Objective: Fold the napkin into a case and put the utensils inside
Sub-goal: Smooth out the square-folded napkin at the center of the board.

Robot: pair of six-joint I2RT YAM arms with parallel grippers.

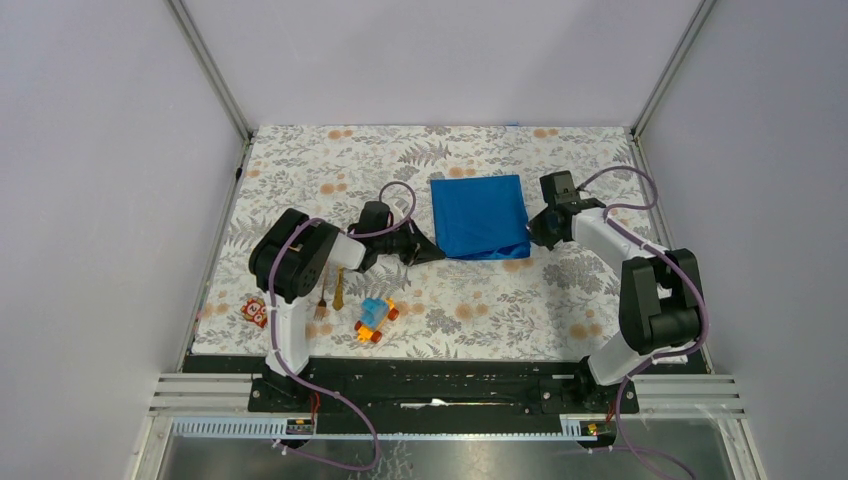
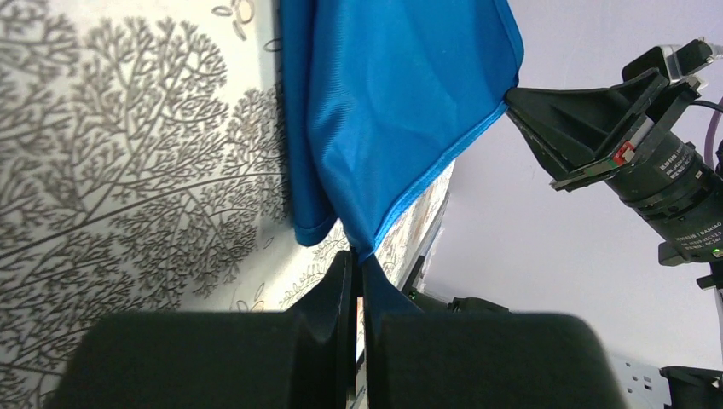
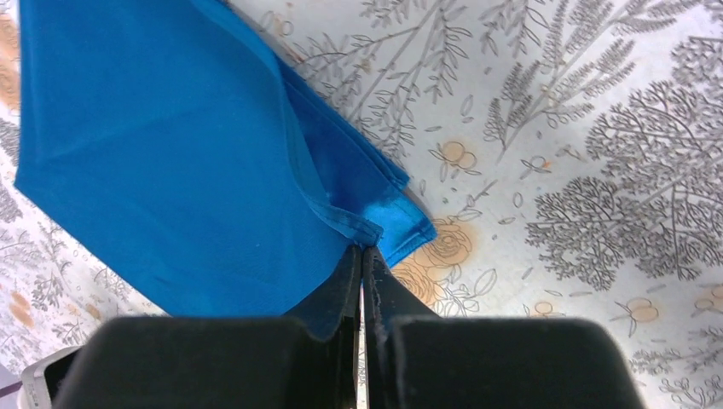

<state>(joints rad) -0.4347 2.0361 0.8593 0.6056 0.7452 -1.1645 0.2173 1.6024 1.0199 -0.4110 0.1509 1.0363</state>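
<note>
Here, the napkin (image 1: pixel 480 215) lies partly folded between two grippers. The left gripper (image 1: pixel 428 252) pinches its near left corner and the right gripper (image 1: pixel 540 228) its near right corner, fingers pressed together on cloth. The case looks unfinished. The utensils (image 1: pixel 339 291) lie well apart, not yet inside.

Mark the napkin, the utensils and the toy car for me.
napkin (image 1: pixel 480 215), top view, middle of the cloth.
utensils (image 1: pixel 340 292), top view, shaft of one piece.
toy car (image 1: pixel 373 312), top view, blue body.
</note>
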